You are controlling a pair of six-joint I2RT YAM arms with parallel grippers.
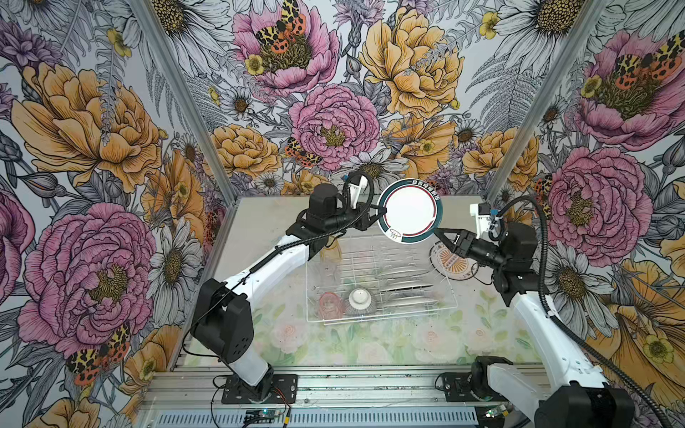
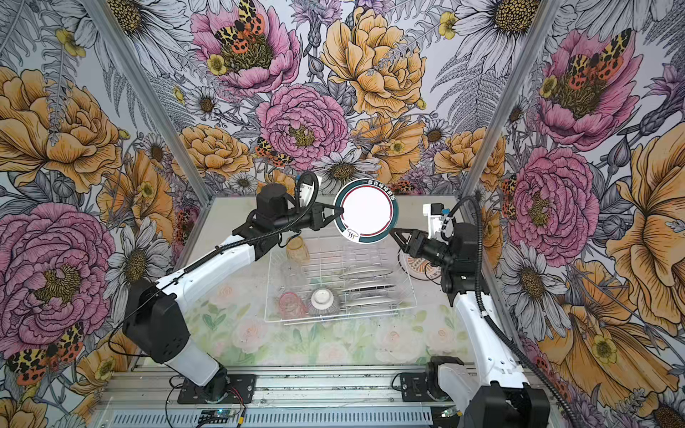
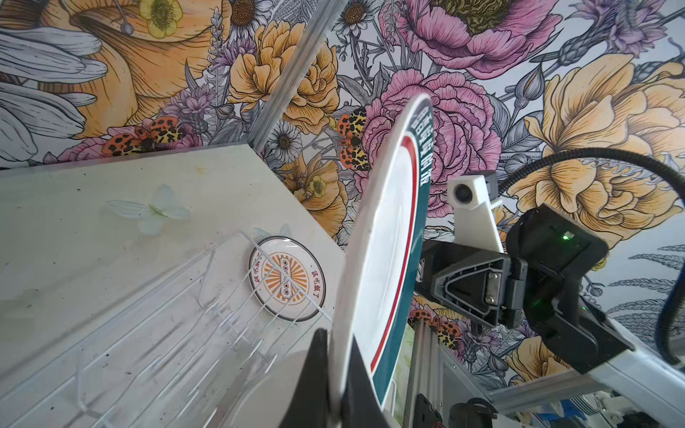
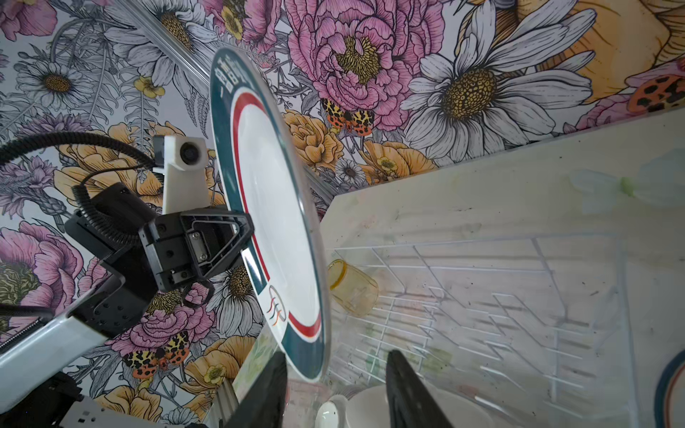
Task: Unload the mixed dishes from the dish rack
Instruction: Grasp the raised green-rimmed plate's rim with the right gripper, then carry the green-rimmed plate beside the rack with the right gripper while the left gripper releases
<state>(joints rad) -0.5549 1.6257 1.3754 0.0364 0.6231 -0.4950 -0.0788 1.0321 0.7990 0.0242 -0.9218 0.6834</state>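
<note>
Bowl (image 1: 361,299) beside tumbler (image 1: 330,305) in dish rack (image 1: 356,259)

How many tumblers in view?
3, all on the left of the dish rack: amber tumbler farthest, faint clear tumbler in the middle, pink tumbler nearest, beside the bowl.

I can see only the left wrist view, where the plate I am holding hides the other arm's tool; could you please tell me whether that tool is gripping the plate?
Observer: No. The right wrist view shows the right tool open, its fingers either side of the teal-rimmed plate's rim.
Operator: Thank you. Which dishes sit at the rack's near edge?
Observer: In both top views an upturned striped bowl stands in the dish rack beside a pink tumbler.
Operator: And in its far left corner?
Observer: An amber tumbler sits there.
</note>
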